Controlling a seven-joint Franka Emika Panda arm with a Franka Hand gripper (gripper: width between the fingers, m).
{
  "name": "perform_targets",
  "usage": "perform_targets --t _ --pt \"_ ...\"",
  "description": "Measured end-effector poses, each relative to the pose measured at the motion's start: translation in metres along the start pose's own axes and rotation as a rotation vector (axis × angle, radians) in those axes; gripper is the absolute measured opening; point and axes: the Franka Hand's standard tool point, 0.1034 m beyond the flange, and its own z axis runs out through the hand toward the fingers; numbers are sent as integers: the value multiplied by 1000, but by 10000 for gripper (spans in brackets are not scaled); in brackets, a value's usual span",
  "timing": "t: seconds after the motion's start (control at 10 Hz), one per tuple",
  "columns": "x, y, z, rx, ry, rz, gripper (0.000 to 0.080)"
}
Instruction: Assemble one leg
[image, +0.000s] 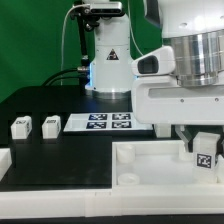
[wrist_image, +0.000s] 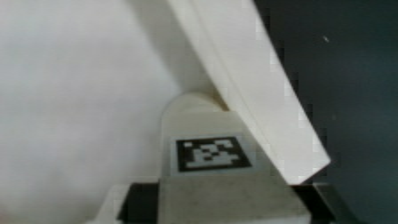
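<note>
- Holding a small white plastic leg block with a black-and-white square tag on its face (image: 204, 158), the white two-finger gripper (image: 203, 150) hangs low over the large white tray-like part with raised walls (image: 150, 165), near the front right corner of the black table (image: 45, 140) as the exterior view shows it.
- The wrist view shows the same leg (wrist_image: 210, 150) pinched between the two pads, tag facing the camera, with its rounded end close against a long white wall of the tray-like part (wrist_image: 249, 70); whether they touch I cannot tell.
- By my judgement the step in hand is seating this leg into the tray-like part. To do it well:
  - keep the leg upright and the grip firm, since a smooth plastic block may twist between the pads;
  - line the leg's end up with its seat before pressing, as the wall just beside it could catch the tip and tilt it;
  - go down slowly and straight, and let go only once the leg stands on its own.
- No socket is visible under the held leg in either view, so the exact target is uncertain.
- Two more tagged white blocks, alike (image: 20, 127) (image: 50, 124), lie close together near the left edge of the table.
- A thin flat marker board (image: 110, 122) lies between them and the arm.
</note>
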Motion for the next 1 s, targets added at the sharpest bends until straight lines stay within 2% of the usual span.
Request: perform_targets --t 0.3,0.4,0.6,0.7,0.8,0.9,1.0 --pt "0 0 1 38 -59 500 297" --pt "-2 -1 2 43 -69 613 297" --pt "-3 -2 2 44 -71 672 297" --pt "-3 -2 2 44 -71 657 360" --pt "-3 -2 3 45 -70 628 360" --pt "-4 -2 2 34 -67 553 546" --pt "-6 -3 1 17 -62 417 617"
